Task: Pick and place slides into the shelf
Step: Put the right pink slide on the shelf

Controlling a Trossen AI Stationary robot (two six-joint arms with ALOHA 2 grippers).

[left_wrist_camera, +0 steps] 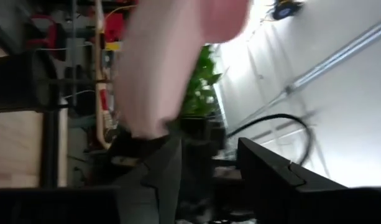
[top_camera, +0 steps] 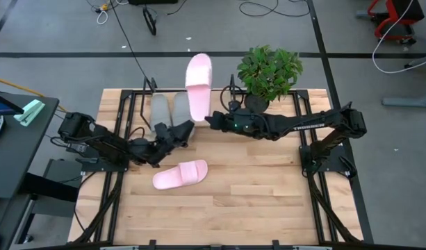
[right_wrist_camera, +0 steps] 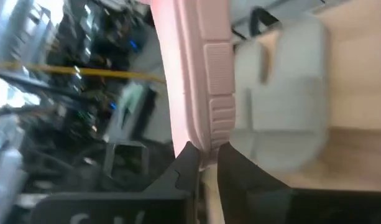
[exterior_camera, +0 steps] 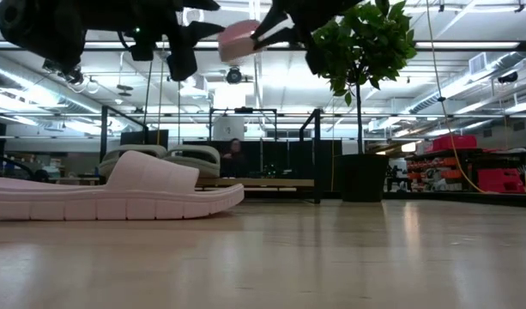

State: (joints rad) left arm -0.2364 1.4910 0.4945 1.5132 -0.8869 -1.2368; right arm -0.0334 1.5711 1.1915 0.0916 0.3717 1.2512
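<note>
Four slides in sight, two grey and two pink. We see both grey slides [top_camera: 169, 111] side by side on the shelf [top_camera: 126, 104] at the table's far left, toes pointing toward the table's front. One pink slide [top_camera: 180, 175] lies flat on the wooden table [top_camera: 268, 201], near the middle and well apart from the shelf; in the low view it [exterior_camera: 117, 193] sits sole-down in the foreground, with the grey pair [exterior_camera: 172, 159] behind it on the rack. We find the other pink slide [top_camera: 198, 87] held in the air by the right gripper [top_camera: 211, 122], which reaches in from the right and pinches the slide's near end. Our right wrist view shows the two dark fingers [right_wrist_camera: 184, 171] clamped on the rim of that pink slide [right_wrist_camera: 199, 74], with the grey pair [right_wrist_camera: 283, 112] beyond it. Seen from above, the lifted slide hangs just right of the grey pair and runs out past the table's back edge. From the low view it [exterior_camera: 239, 39] is high up, above the shelf. We place the left gripper [top_camera: 176, 133] just in front of the grey slides, raised off the table, with its fingers partly open. A potted plant [top_camera: 268, 73] stands at the table's back edge, right of the lifted slide.
</note>
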